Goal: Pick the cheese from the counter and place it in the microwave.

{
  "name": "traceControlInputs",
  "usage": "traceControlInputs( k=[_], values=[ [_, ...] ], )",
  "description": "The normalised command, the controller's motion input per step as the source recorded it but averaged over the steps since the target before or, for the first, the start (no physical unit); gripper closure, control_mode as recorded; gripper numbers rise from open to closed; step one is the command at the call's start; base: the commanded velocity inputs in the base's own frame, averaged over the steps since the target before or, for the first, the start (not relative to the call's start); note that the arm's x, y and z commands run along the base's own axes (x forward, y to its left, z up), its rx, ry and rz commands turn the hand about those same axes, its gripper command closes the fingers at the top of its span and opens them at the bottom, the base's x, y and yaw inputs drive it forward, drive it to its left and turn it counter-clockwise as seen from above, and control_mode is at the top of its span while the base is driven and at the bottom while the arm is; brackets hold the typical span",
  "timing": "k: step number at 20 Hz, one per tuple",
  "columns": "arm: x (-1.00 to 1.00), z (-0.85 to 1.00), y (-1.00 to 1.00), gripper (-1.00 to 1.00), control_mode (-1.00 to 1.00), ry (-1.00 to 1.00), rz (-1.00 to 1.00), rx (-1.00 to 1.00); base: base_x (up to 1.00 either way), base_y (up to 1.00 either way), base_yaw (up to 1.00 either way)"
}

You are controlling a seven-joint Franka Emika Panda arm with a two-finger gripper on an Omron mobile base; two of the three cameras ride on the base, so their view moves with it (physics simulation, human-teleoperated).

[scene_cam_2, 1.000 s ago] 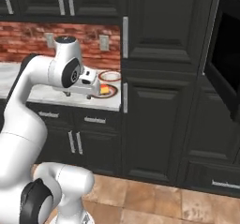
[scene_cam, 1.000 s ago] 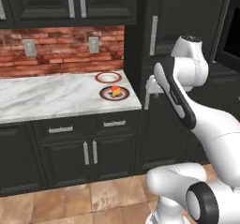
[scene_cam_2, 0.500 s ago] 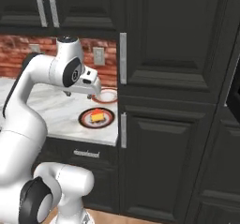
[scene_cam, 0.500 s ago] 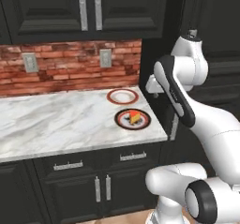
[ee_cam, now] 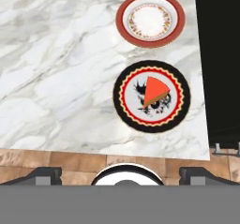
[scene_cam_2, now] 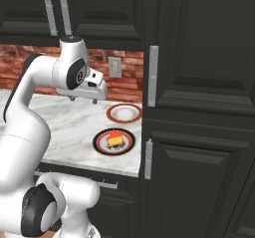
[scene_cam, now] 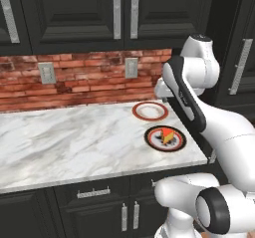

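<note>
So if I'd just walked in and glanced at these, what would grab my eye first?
Probably the big white robot arm rising in front of the dark cabinets, its gripper held above the counter. Then the bright orange cheese wedge, lying on a black-rimmed plate near the counter's right end. Just behind it, toward the red brick wall, sits a red-rimmed plate.

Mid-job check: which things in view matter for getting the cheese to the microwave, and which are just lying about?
Belongs to the job:
- cheese, lying on the black-rimmed plate
- counter
- gripper, above the counter

Just lying about:
- red-rimmed plate, with nothing on it
- two wall outlets
</note>
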Motion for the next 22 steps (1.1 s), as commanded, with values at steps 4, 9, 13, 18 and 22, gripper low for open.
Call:
traceControlInputs(
  k=[4, 9, 13, 18, 22],
  values=[
    [0.00, 0.00, 0.00, -1.00, 1.00, 0.00, 0.00, 0.00, 0.00, 0.00, 0.00],
    [0.02, -0.02, -0.05, -1.00, -1.00, 0.00, 0.00, 0.00, 0.00, 0.00, 0.00],
    [0.48, -0.29, -0.09, -1.00, -1.00, 0.02, -0.06, -0.05, 0.00, 0.00, 0.00],
    [0.63, -0.46, 0.06, -1.00, -1.00, 0.05, -0.43, -0.10, 0.00, 0.00, 0.00],
    [0.40, -0.46, 0.12, -1.00, -1.00, 0.09, -0.66, -0.03, 0.00, 0.00, 0.00]
  ],
)
